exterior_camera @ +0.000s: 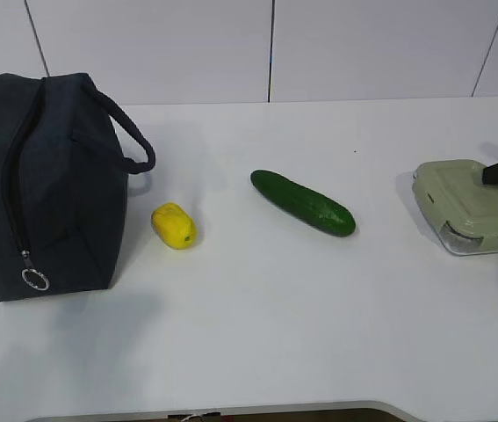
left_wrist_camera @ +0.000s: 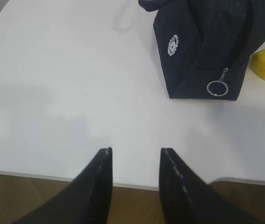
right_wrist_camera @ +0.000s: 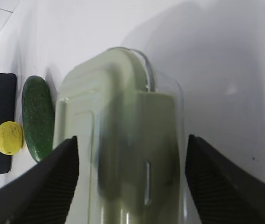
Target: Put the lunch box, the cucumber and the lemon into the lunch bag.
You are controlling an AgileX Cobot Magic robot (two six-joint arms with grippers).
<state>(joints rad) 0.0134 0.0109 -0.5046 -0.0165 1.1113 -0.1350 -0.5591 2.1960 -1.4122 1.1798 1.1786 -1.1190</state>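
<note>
Right gripper (right_wrist_camera: 131, 179) jaws spread, straddling clear glass lunch box with sage-green lid (exterior_camera: 470, 205) on white table (exterior_camera: 257, 316), right of dark green cucumber (exterior_camera: 302, 202); left gripper (left_wrist_camera: 134, 156) part-open, empty, near navy fabric lunch bag (exterior_camera: 42, 180).

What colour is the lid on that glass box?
Pale sage green; the lunch box lid shows best in the exterior view.

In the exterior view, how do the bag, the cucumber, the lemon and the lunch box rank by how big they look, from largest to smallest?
1. Bag
2. Lunch box, though the image edge cuts it off slightly
3. Cucumber, long but thin, so close to the lunch box
4. Lemon
</note>
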